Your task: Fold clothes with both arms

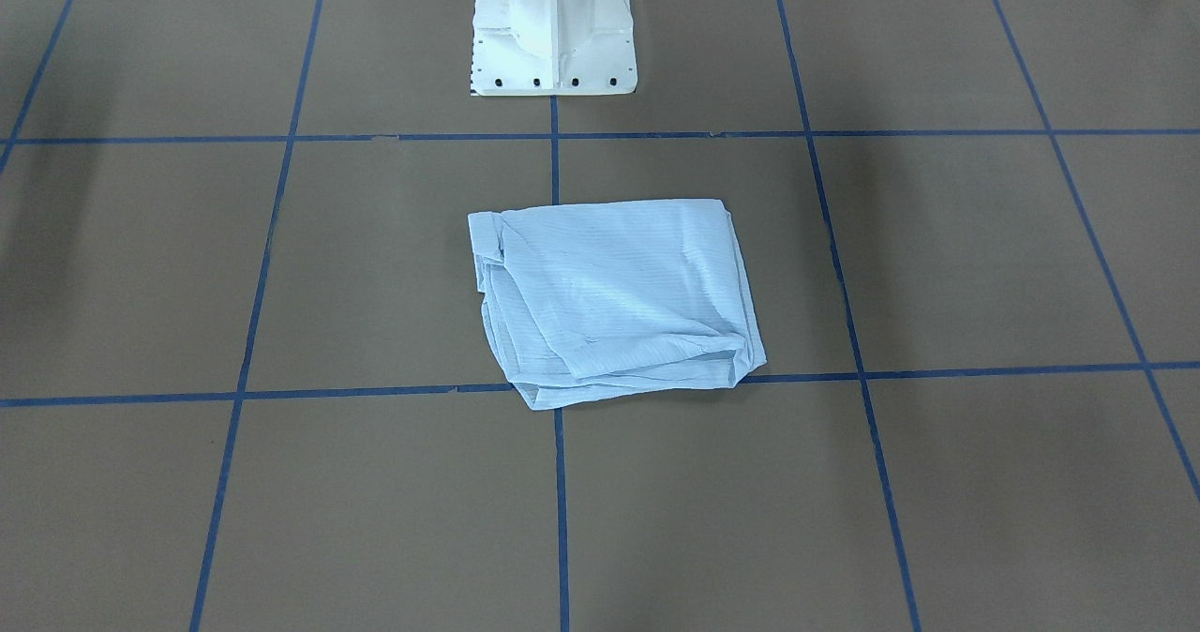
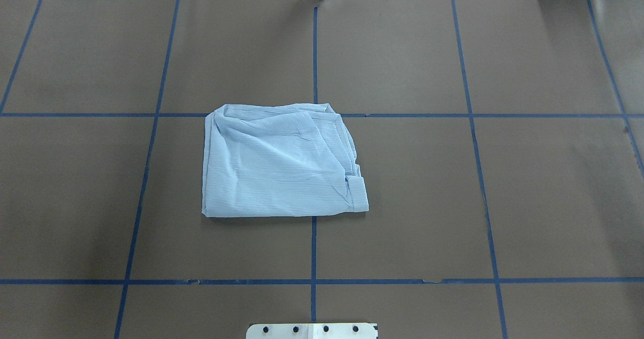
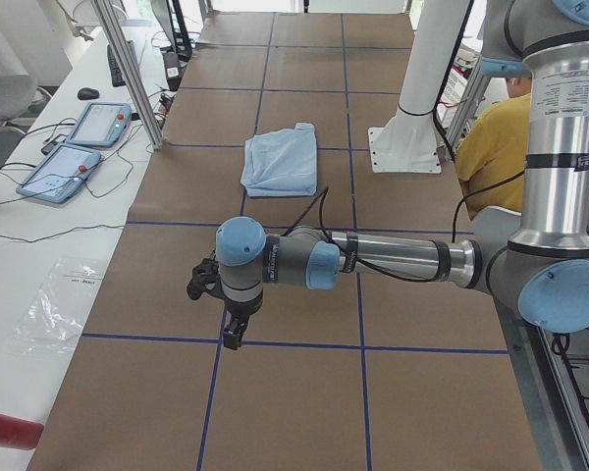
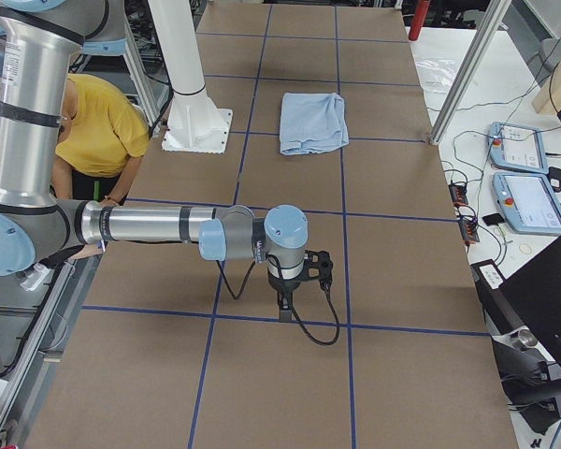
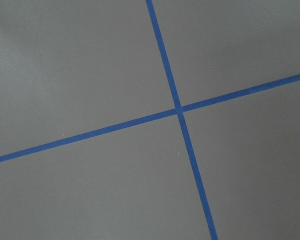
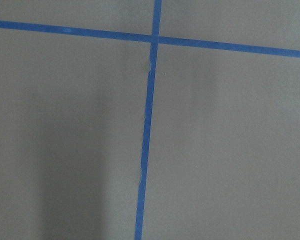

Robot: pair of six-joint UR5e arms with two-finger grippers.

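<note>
Shirt (image 2: 282,160): pale blue, finely striped, folded into a rough rectangle of wrinkled layers; flat on the bench, out in front of the pedestal.
Shirt position: across the centre tape line, more of it on the robot's left; far edge touching a cross line of tape.
Shirt detail: a narrow doubled band of fabric at the corner nearest the robot, on its right side; loose layered edges along the right and far sides.
Bench (image 2: 402,203): covered in brown paper, marked into large squares by blue tape lines (image 2: 313,248).
Left arm (image 3: 393,257): stretched out level over the bench towards the robot's left end, wrist turned down, well apart from the shirt.
Left hand (image 3: 232,339): pointed down well above the paper near a tape line, touching nothing seen; cannot tell how far apart the fingers stand from this side view.
Right arm (image 4: 150,224): stretched out level over the opposite end of the bench, likewise well apart from the shirt.
Right hand (image 4: 285,309): pointed down well above the paper beside a tape line, a black cable looping beneath; finger spread impossible to judge.
Left wrist view: bare brown paper and one tape crossing (image 5: 179,110), no fingers in frame.
Right wrist view: bare paper, another tape crossing (image 6: 154,37) near the top, no fingers in frame.
Pedestal (image 1: 553,27): white, bolted to the bench at the robot's edge, on the centre line.
Person (image 3: 496,137): in a yellow top, behind the pedestal.
Pendants (image 3: 74,157): two blue-rimmed tablets on a white side table across from the robot.
</note>
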